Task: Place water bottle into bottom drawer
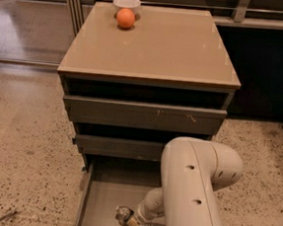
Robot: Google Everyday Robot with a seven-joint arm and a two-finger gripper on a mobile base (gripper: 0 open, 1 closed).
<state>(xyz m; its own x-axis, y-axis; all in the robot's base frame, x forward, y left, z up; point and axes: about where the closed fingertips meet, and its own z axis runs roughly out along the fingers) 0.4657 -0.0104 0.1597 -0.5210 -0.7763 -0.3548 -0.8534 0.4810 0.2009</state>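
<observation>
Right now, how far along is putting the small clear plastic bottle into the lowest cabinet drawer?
Done: the lowest grey-brown cabinet drawer stands pulled open. In hand: the gripper is low inside it, with the small clear crinkled water bottle at its tip, near the drawer floor. Left: finishing the release of the bottle, now under way, and lifting the arm out.

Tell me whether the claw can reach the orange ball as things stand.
Probably not. The claw sits low inside the open bottom drawer, by the water bottle, while the orange ball lies at the far edge of the cabinet top. The arm would have to lift out first.
</observation>
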